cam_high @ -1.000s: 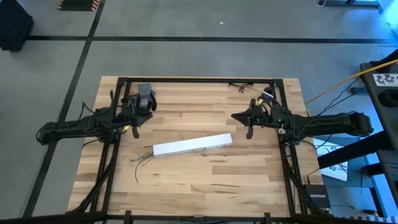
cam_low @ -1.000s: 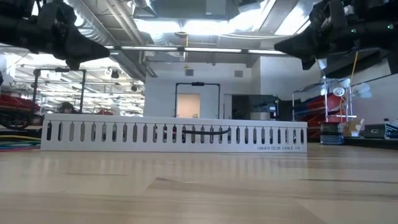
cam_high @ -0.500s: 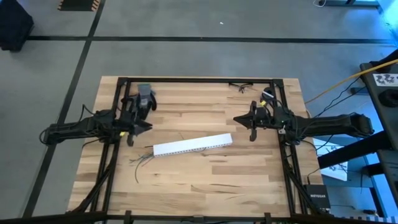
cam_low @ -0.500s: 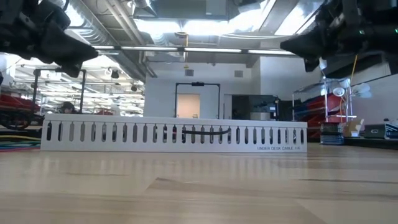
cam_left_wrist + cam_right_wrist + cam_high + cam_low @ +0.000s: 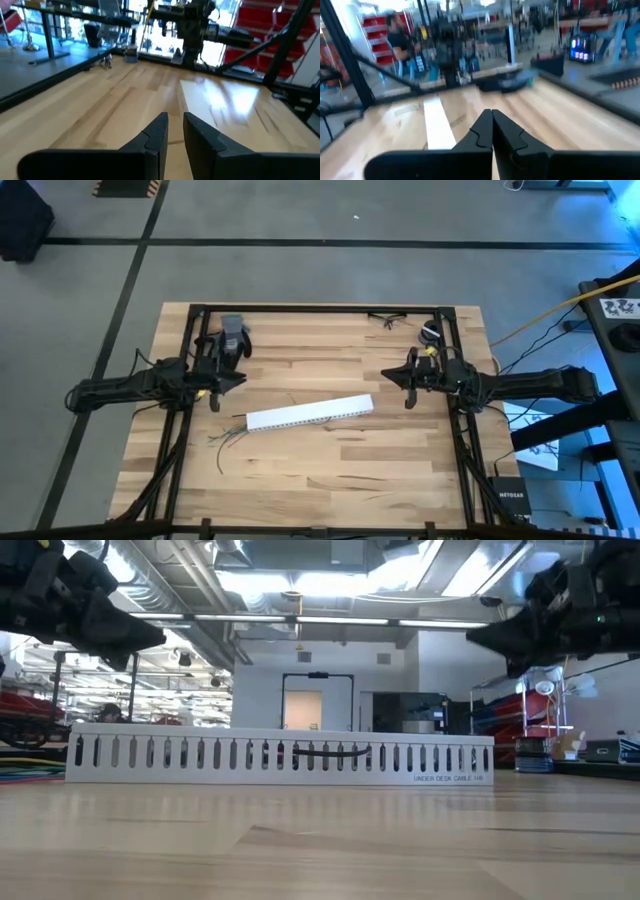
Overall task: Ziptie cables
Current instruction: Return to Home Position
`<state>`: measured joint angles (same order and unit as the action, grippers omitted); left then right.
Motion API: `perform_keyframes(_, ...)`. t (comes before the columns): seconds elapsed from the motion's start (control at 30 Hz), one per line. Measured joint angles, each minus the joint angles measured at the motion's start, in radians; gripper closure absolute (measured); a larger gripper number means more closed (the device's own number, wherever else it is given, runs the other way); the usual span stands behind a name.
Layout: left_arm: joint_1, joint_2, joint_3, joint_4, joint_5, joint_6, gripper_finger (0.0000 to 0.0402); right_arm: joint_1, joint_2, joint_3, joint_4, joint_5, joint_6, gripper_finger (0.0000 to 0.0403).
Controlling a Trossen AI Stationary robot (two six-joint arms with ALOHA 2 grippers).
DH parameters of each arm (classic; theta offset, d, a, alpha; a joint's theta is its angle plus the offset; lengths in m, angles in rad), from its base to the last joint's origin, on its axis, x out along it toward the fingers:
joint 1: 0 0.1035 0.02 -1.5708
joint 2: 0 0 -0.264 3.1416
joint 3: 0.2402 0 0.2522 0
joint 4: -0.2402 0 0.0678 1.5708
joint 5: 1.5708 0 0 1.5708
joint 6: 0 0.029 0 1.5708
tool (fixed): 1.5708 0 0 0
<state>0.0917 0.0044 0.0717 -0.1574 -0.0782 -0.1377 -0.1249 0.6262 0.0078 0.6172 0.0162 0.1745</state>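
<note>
Several thin cables (image 5: 224, 438) trail in a loose tangle out of the left end of a white slotted duct (image 5: 310, 412). They lie on the wood between the duct and the left frame rail. In the low view one dark wire shows as a shallow curve behind the slots.

The duct lies slantwise near the middle of the wooden table (image 5: 330, 470), with its lid on. It is well apart from every edge. Bare wood stretches from it to the edge at the bottom of the high view. No ziptie can be picked out for certain.

The left gripper (image 5: 236, 381) hangs just inside the left rail, clear of the duct. Its fingers (image 5: 157, 132) stand a narrow gap apart and hold nothing. The right gripper (image 5: 390, 374) hangs by the right rail, also clear of the duct. Its fingers (image 5: 482, 130) are pressed together and empty.

A grey glove (image 5: 232, 335) lies near the back left corner, and a pair of glasses (image 5: 385, 320) rests along the back edge.
</note>
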Motion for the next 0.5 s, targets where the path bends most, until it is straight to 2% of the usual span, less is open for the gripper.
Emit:
perform_keyframes(0.13, 0.000, 0.000, 0.049, -0.120, -0.001, 0.007, 0.0348, 0.000, -0.078, 0.000, -0.081, -0.004, -0.012, 0.0402)
perform_keyframes(0.27, 0.000, 0.000, 0.049, -0.133, -0.009, 0.007, 0.0348, 0.000, -0.201, 0.000, -0.198, 0.000, -0.018, 0.0402)
perform_keyframes(0.4, 0.001, 0.000, -0.012, 0.042, -0.008, -0.001, 0.0347, 0.000, -0.320, 0.000, -0.270, 0.008, -0.026, 0.0402)
perform_keyframes(0.5, 0.001, 0.000, -0.033, 0.100, 0.012, 0.015, 0.0347, 0.000, -0.379, 0.000, -0.286, 0.018, -0.044, 0.0402)
